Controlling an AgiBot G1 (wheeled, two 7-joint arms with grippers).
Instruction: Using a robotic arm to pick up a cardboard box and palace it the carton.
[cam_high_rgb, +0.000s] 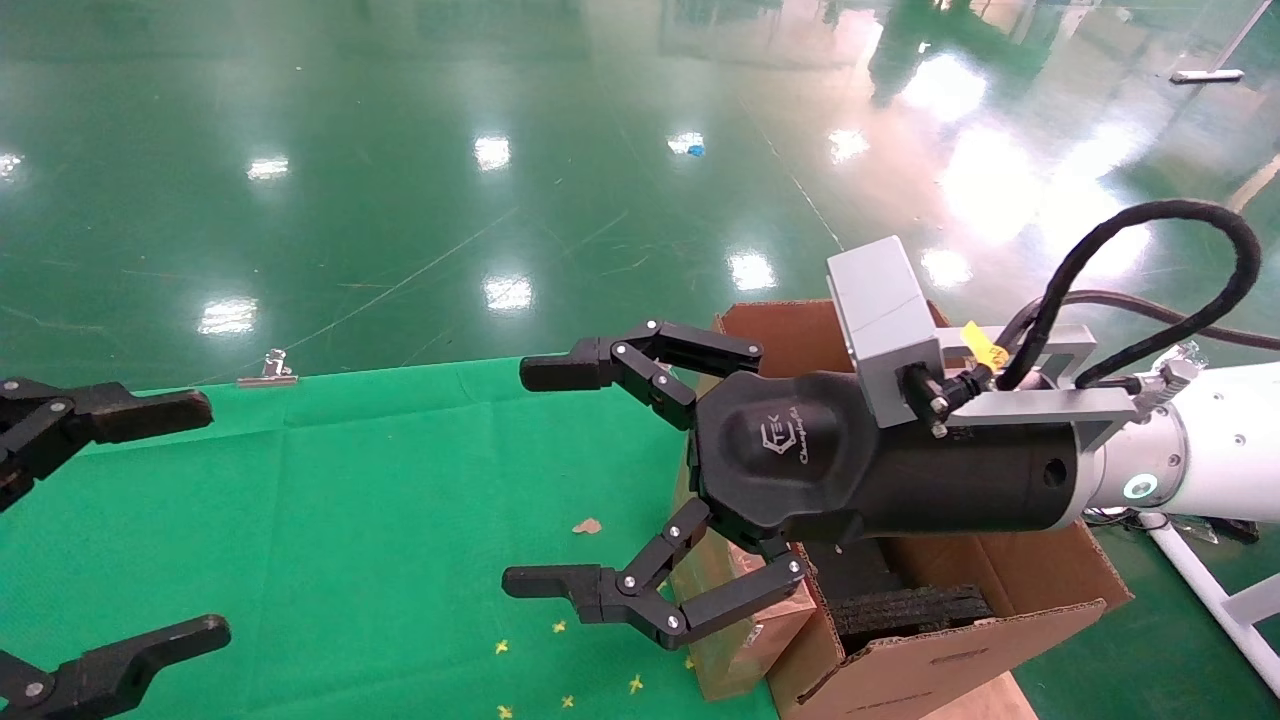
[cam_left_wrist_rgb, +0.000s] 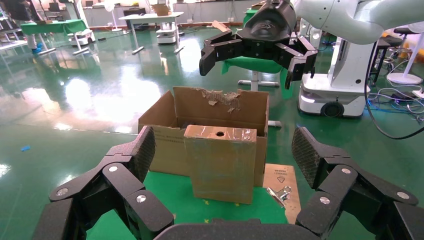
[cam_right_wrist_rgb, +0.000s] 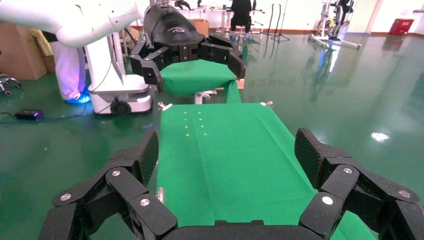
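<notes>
Ceiling lights are glaring off a glossy green floor (cam_high_rgb: 400, 150) that is stretching around a green-clothed table (cam_high_rgb: 350, 500), while more tables (cam_left_wrist_rgb: 150, 20) are standing far off

The robotic arm (cam_high_rgb: 1190, 460) reaches in from the right, its end effector (cam_high_rgb: 525, 478) spread wide, empty, above the bench (cam_high_rgb: 350, 520). The left end effector (cam_high_rgb: 205, 520) hovers open at the bench's left edge.

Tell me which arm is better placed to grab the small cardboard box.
Right. The right gripper hangs open just above the cardboard box standing beside the carton; the left gripper, also open, sits across the green table.
</notes>
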